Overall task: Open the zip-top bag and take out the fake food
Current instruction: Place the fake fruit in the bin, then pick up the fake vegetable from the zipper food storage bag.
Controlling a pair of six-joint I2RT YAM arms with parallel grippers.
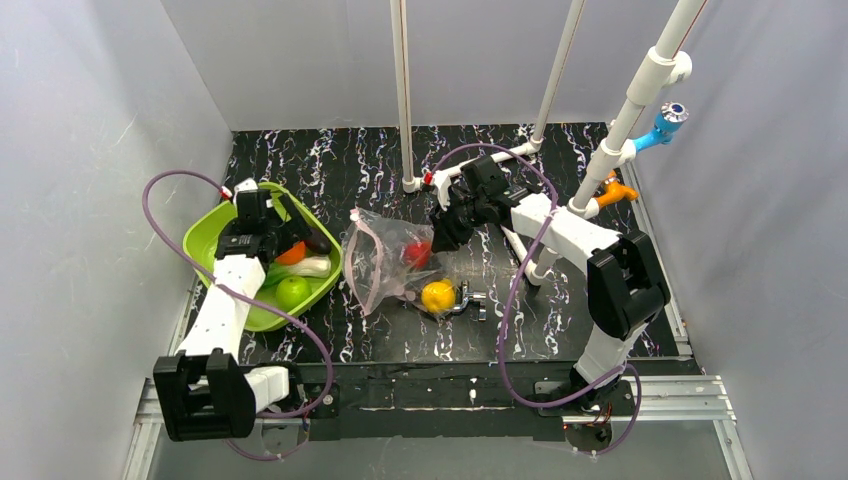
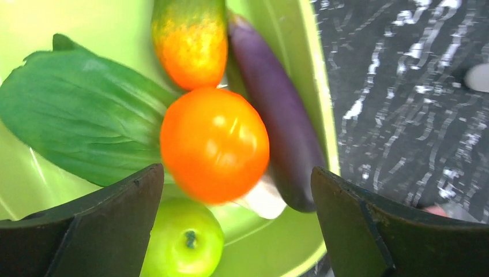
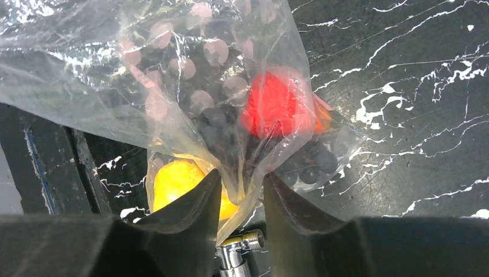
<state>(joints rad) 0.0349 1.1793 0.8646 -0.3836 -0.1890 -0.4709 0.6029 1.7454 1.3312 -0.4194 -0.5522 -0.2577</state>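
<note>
Our left pincer gapes wide over the green tray and grips nothing. We see the orange, blurred, just below its 2 fingers, beside the eggplant. Our right pincer stands narrowly apart with a fold of the bag between its fingers; we cannot tell whether it pinches. The bag lies on the table beside the tray, holding the lemon and red piece.
</note>
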